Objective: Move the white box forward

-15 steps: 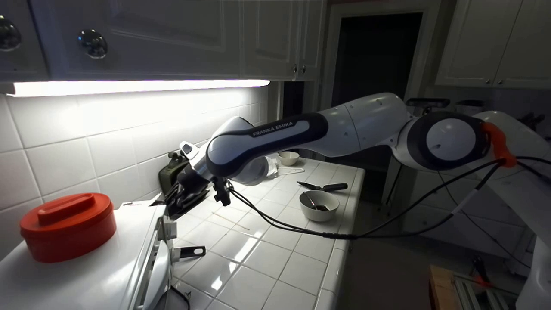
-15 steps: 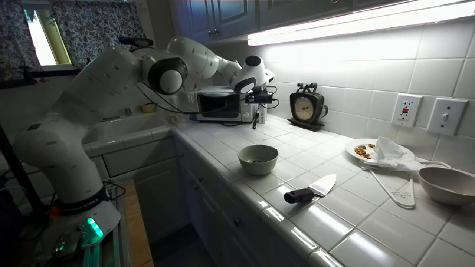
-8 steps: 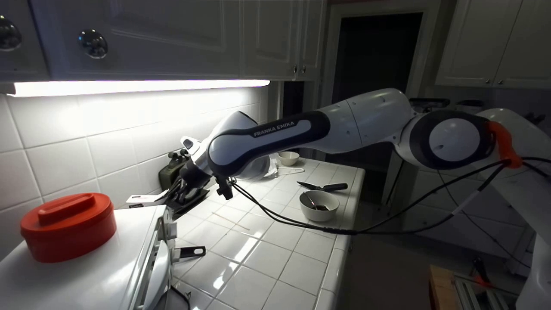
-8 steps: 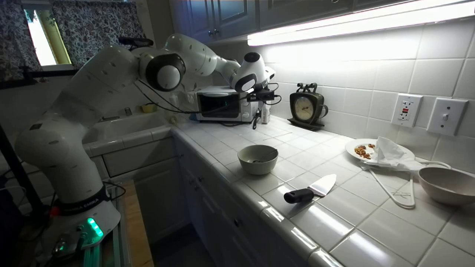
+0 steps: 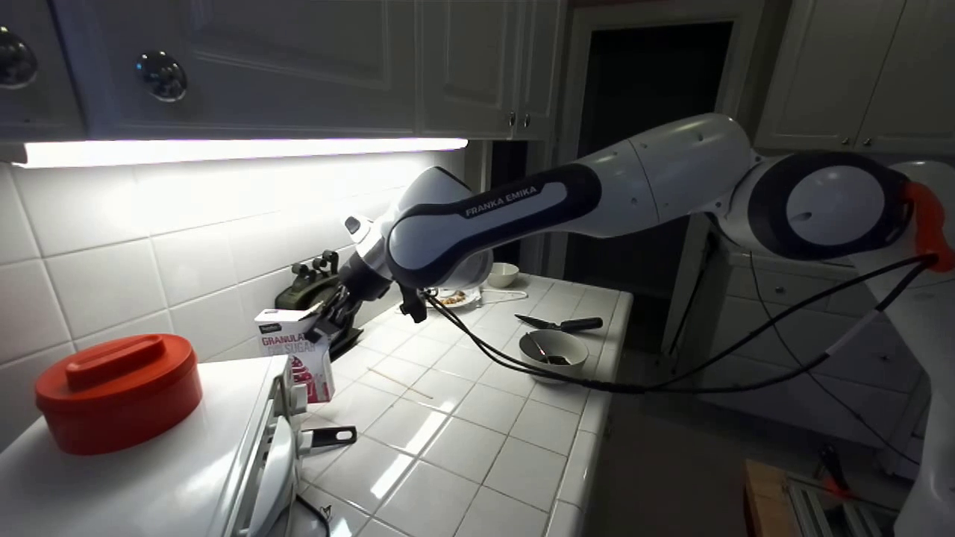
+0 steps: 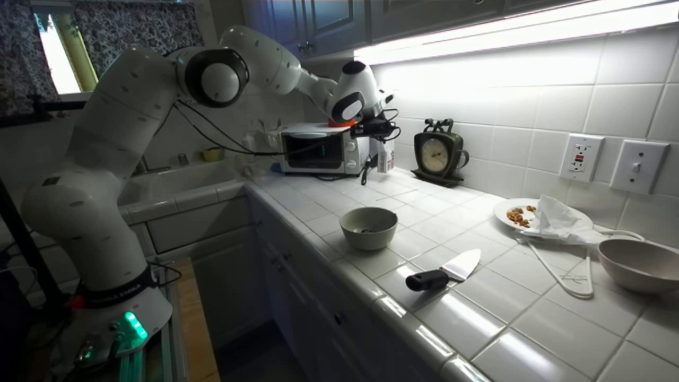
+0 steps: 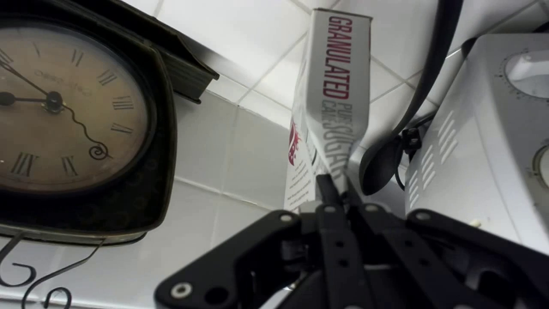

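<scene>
"Where's the white box (image 5: 295,344)?"

"Seen btwn a toaster oven (image 6: 324,158) and a dial clock (image 6: 436,155), near the tiled wall (image 5: 201,257); can't tell if its base meets the counter (image 5: 459,440)."

"Which way's it pointing?"

"Long axis approx. vertical, top end up. Its broad front, w/ reddish print upright, faces the camera in an exterior view."

"And the fingers (image 7: 328,191)?"

"Clamped on the box's upper end: the gripper (image 7: 341,189), in wrist view, squeezes it narrow at the pinch."

Under-cabinet tube (image 5: 246,150) glaring white; counter (image 5: 462,447) streaked with reflections; doorway (image 5: 649,82) near-black.
</scene>
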Robot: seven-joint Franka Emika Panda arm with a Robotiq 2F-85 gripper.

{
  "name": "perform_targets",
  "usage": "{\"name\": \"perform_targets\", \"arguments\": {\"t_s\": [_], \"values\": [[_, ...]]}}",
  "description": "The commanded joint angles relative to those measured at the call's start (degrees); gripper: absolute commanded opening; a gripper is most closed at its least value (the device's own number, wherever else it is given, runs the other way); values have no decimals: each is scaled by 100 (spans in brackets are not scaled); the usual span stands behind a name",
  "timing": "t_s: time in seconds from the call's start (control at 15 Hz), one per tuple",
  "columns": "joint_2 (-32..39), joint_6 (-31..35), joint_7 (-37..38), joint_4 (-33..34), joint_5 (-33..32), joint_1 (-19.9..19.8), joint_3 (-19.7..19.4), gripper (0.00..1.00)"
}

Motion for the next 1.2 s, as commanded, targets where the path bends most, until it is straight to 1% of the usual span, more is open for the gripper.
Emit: {"name": "perform_targets", "arguments": {"t_s": [0.0, 0.07, 0.13, 0.33, 0.67, 1.13], "values": [[-952, 852, 536, -1401, 51, -156, -13, 4], [-1123, 1040, 687, -1676, 70, -212, 1, 4], [-1307, 1222, 697, -1964, 269, -170, -110, 4], [-1822, 1743, 1010, -2832, 461, -159, -223, 4], [-2733, 2690, 1382, -4372, 774, -63, -258, 3], [-4225, 3713, 1741, -6709, 874, 420, -543, 3]]}}
